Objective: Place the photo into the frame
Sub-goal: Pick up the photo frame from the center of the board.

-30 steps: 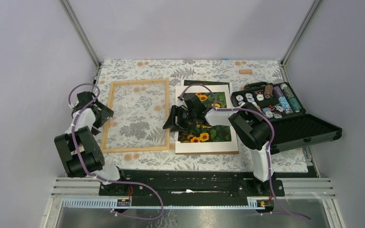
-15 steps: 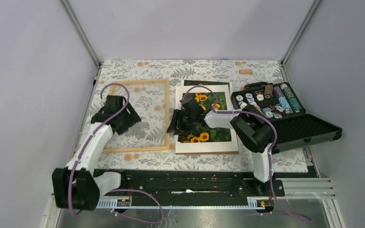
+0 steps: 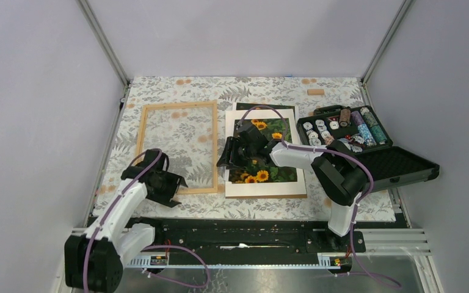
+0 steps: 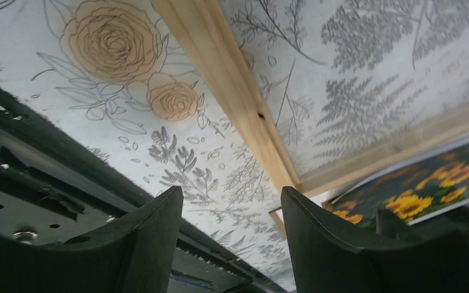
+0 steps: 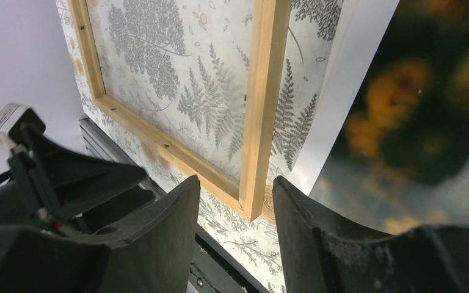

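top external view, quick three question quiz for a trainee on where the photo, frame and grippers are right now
1. True or false: the photo already lies inside the frame.
2. Which gripper is nearer the photo? A) left gripper B) right gripper
3. Fill in: right of the photo sits an open black ____.
Key: 1 false; 2 B; 3 case.
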Controlling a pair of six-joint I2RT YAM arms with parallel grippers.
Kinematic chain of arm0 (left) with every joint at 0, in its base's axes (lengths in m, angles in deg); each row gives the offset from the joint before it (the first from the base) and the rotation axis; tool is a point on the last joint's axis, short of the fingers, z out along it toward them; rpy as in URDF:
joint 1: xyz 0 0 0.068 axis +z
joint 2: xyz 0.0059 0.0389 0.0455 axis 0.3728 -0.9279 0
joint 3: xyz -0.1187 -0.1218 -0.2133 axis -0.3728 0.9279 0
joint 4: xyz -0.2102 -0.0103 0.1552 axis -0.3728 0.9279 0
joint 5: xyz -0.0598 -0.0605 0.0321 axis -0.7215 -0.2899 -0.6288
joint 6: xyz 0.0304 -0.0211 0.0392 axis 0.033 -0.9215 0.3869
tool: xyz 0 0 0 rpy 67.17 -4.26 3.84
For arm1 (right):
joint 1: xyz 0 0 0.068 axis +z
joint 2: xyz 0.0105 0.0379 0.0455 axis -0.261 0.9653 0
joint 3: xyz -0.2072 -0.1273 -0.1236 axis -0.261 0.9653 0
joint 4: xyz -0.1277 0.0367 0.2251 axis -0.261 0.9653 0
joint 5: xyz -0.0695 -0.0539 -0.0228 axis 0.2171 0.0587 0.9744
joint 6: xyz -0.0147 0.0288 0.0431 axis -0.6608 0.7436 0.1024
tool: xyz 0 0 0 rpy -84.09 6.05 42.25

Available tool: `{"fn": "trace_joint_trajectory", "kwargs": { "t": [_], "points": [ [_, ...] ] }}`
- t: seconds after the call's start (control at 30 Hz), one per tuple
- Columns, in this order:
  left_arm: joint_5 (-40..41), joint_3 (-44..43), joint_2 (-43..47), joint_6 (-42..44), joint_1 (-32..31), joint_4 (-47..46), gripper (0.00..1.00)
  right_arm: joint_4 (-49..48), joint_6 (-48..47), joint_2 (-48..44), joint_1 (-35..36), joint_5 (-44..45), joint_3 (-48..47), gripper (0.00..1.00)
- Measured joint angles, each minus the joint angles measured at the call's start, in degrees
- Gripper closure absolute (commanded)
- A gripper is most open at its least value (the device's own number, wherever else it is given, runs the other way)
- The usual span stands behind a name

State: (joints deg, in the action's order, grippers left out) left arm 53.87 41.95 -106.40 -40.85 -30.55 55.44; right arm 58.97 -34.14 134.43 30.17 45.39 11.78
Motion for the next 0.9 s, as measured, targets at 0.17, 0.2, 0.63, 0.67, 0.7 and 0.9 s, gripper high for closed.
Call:
{"fn": "trace_joint_trajectory", "kwargs": {
  "t": [0.17,0.2,0.63,0.67,0.7,0.9],
  "points": [
    [-0.5,0.7,-6.6,-4.3,0.0,-5.3,0.40,0.0,0.0,-1.3,0.7,0.3,1.1,0.46],
    [-0.7,1.3,-6.9,-5.1,0.0,-6.4,0.43,0.0,0.0,-1.4,0.8,0.4,1.4,0.46],
    [-3.8,5.6,-11.1,-9.3,0.3,-17.2,0.64,0.2,0.0,-1.5,0.8,0.5,2.1,0.46],
    [-3.8,5.6,-11.1,-9.4,0.3,-17.7,0.65,0.2,0.0,-1.5,0.8,0.5,2.1,0.46],
    [-3.9,5.8,-11.1,-9.4,0.5,-18.1,0.64,0.2,0.0,-1.5,0.8,0.5,2.1,0.46],
    [-3.9,6.8,-10.7,-9.3,1.4,-19.2,0.55,0.3,0.0,-1.4,0.8,0.5,2.1,0.46]
  ]
}}
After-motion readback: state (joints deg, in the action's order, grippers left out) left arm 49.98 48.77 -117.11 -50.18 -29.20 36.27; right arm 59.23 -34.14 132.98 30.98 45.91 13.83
